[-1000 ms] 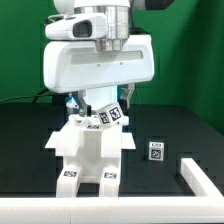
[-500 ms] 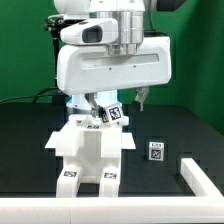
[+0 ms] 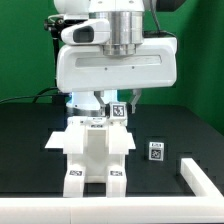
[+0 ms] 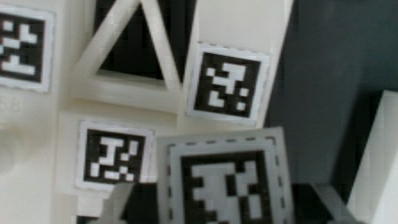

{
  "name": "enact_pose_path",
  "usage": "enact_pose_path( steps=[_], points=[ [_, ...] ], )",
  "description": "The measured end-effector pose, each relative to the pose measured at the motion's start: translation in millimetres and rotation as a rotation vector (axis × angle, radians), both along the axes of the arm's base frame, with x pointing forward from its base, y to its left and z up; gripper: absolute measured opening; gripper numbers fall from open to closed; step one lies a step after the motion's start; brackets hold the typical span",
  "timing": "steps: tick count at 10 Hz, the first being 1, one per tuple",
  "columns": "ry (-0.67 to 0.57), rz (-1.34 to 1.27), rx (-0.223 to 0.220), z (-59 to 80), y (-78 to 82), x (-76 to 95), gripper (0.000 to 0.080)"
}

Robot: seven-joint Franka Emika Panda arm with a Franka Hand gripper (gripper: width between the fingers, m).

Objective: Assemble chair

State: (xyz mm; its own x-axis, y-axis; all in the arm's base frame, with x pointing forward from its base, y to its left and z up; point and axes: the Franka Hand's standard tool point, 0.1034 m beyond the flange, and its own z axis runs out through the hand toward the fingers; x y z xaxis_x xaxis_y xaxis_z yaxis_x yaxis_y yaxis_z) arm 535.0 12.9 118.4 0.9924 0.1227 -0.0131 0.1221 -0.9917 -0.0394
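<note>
The part-built white chair [image 3: 95,150] stands on the black table at the exterior view's middle, with tag markers on its legs and top. My gripper [image 3: 113,104] hangs just above its top, its fingers in view below the arm's big white hand. It is shut on a small white tagged chair piece [image 3: 118,110], held upright against the top of the chair. In the wrist view this piece [image 4: 222,185] fills the near middle, shaded grey. Behind it are the chair's white tagged panels [image 4: 228,85]. My fingertips show at the bottom edge, on either side of the held piece.
A small loose tagged piece [image 3: 155,151] lies on the table at the exterior view's right. The white L-shaped border rail [image 3: 197,178] runs along the front and right. A green wall stands behind.
The arm has shifted toward the exterior view's right and the held tagged piece has gone from tilted to upright over the chair's top. The chair has turned slightly.
</note>
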Motion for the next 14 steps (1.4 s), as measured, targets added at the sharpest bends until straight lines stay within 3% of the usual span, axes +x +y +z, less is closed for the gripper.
enact_pose_path(
  steps=[3, 5, 7, 9, 11, 12, 13, 14],
  points=[
    [0.017, -0.269, -0.006, -0.9, 0.5, 1.6, 0.0284],
    [0.031, -0.429, -0.013, -1.3, -2.2, 19.4, 0.0284],
    [0.078, -0.618, 0.018, -1.5, -9.4, 28.0, 0.0284],
    [0.115, -0.824, 0.086, -1.8, -16.9, 31.9, 0.0284],
    [0.117, -0.888, 0.083, -1.7, -13.9, 32.7, 0.0285],
    [0.118, -0.889, 0.082, -1.8, -14.1, 32.7, 0.0382],
    [0.117, -0.884, 0.083, -1.8, -14.1, 32.7, 0.0382],
    [0.114, -0.858, 0.080, -1.5, -13.5, 32.6, 0.0522]
  ],
)
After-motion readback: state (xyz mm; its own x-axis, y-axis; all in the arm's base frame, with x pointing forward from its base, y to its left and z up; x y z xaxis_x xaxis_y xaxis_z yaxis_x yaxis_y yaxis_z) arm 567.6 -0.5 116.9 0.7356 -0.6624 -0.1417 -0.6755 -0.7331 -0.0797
